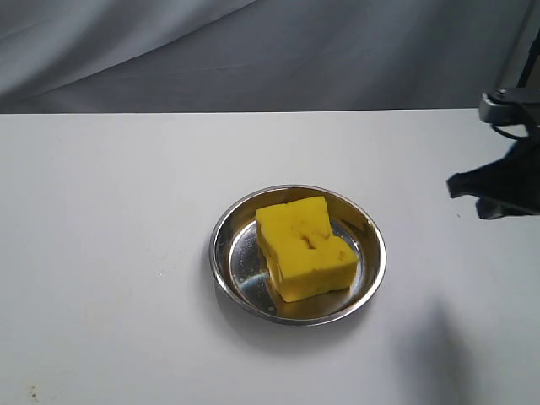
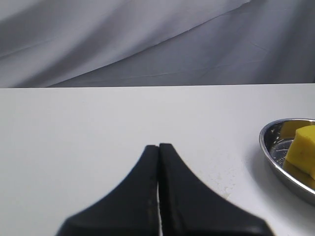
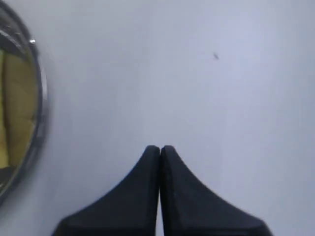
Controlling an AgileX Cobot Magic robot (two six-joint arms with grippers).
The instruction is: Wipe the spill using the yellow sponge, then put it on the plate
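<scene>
Since the thick bright yellow foam sponge [image 1: 305, 249] lies inside the round shiny stainless-steel plate [image 1: 240, 268], resting flat on the dish's bottom with its far corner close to the rim, the final step of the task looks done. No amber-brown puddle shows anywhere on the bare white table [image 1: 101, 211] in any of the three views. Only a few faint specks mark the surface, too small to identify, so I judge the wiping complete as well, though a thin residue could escape these cameras. The sponge's top face carries a couple of darker dents or stains, which may be liquid it has soaked up, but that cannot be told for certain. The left gripper [image 2: 159, 146] has its black fingers pressed together with nothing between them, and it hangs over empty table well to one side of the plate. The right gripper [image 3: 160, 147] is likewise pressed together and empty, sitting above the table just beside the plate's rim. In the exterior view the dark right arm [image 1: 498, 190] sits at the far right edge, well apart from the dish. As far as the pictures show, nothing is left except perhaps parking the arms.
</scene>
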